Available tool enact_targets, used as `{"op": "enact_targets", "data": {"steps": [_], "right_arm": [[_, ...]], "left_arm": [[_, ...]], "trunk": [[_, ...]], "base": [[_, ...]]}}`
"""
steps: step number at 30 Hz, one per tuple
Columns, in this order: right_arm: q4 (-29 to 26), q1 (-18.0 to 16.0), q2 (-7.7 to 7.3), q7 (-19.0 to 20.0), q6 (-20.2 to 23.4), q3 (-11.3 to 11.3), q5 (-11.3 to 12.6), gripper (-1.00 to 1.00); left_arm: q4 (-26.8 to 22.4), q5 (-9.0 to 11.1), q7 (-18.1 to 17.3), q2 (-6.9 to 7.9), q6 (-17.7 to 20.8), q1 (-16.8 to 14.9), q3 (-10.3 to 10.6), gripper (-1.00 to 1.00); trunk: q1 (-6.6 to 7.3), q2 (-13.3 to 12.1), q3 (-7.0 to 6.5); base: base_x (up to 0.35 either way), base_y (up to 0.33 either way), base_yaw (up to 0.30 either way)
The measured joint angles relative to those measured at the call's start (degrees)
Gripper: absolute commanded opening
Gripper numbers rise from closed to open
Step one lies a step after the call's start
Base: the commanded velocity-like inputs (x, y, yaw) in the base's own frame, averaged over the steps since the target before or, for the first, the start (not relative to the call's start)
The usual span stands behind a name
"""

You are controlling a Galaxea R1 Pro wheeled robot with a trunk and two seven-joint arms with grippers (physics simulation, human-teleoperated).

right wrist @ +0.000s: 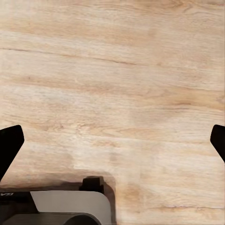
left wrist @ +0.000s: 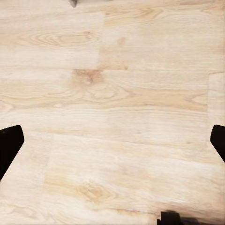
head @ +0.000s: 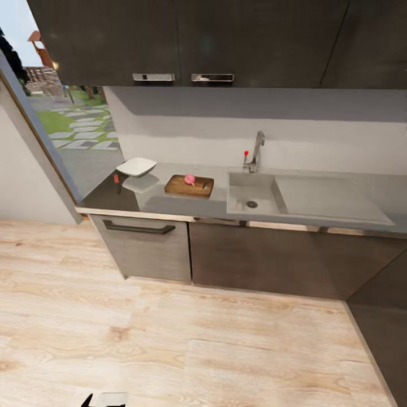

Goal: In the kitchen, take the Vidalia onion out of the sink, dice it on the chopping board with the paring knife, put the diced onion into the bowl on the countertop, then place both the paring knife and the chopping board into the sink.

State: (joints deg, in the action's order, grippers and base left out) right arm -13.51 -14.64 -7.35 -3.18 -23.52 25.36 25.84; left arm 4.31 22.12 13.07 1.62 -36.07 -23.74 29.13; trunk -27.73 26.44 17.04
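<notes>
A: Where's the onion?
B: On the board, nine o'clock of the sink.
A: Grippers?
B: Left gripper and right gripper spread apart over floor, well away.

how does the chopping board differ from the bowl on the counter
The chopping board is brown, flat and rectangular; the bowl is white, raised and squarish-rimmed. The board carries the pink Vidalia onion; nothing shows in the bowl. The board lies nearer the sink. Both rest on the countertop.
</notes>
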Motion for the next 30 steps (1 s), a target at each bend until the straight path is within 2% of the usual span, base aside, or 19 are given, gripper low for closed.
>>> {"op": "enact_targets", "data": {"steps": [30], "right_arm": [[0.0,0.0,0.0,0.0,0.0,0.0,0.0,1.0]], "left_arm": [[0.0,0.0,0.0,0.0,0.0,0.0,0.0,1.0]], "trunk": [[0.0,0.0,-2.72]], "base": [[0.0,0.0,0.0]]}}
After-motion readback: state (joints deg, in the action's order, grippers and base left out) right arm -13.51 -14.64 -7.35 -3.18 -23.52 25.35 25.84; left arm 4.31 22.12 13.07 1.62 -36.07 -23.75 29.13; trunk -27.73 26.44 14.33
